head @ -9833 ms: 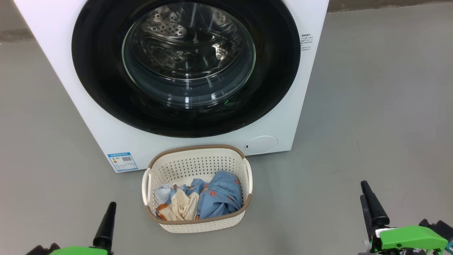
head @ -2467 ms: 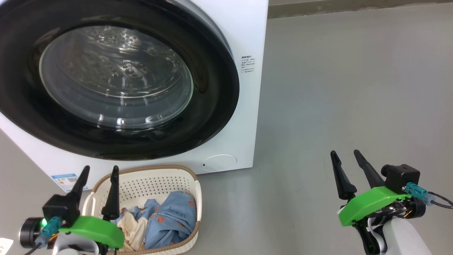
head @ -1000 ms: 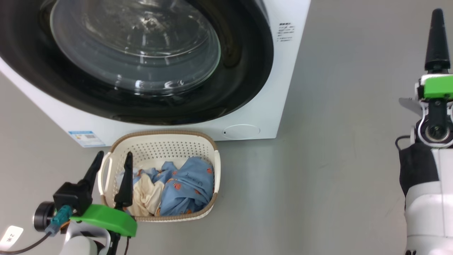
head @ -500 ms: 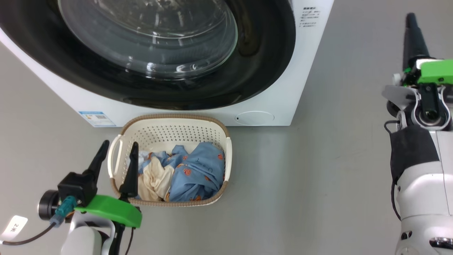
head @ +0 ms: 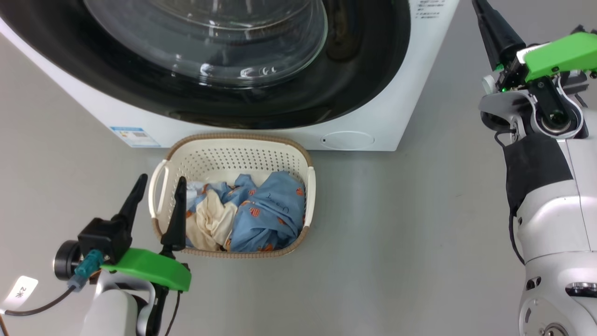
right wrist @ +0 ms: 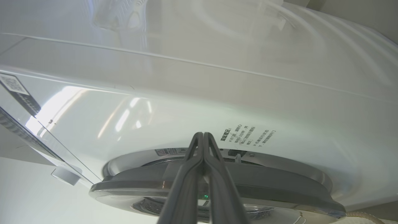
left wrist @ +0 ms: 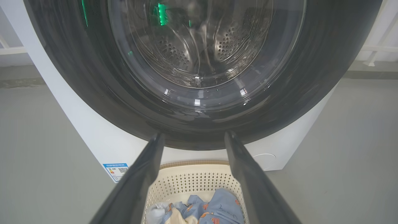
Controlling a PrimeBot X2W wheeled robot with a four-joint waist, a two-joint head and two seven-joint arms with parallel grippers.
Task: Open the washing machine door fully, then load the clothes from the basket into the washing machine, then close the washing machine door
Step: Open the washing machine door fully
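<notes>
The white washing machine (head: 387,112) stands at the top of the head view, its glossy black door (head: 364,70) standing slightly ajar. The cream basket (head: 233,154) sits on the floor before it, holding the blue, orange-printed and cream clothes (head: 261,214). My left gripper (head: 161,178) is open and empty over the basket's left handle; in the left wrist view its fingers (left wrist: 146,165) frame the door (left wrist: 93,93) above the basket (left wrist: 192,183). My right gripper (head: 479,7) is shut and empty, raised beside the machine's right edge. In its wrist view its tips (right wrist: 202,134) point at the door's rim (right wrist: 264,189).
Grey floor surrounds the machine and basket, with open floor to the right (head: 410,224). A round white flap (head: 347,140) and a blue label (head: 134,136) sit low on the machine's front. My right forearm (head: 550,210) stands along the right edge.
The head camera has shifted, so the whole picture moved. My right gripper has shut, risen and leaned in toward the machine's right edge. My left gripper stays open by the basket.
</notes>
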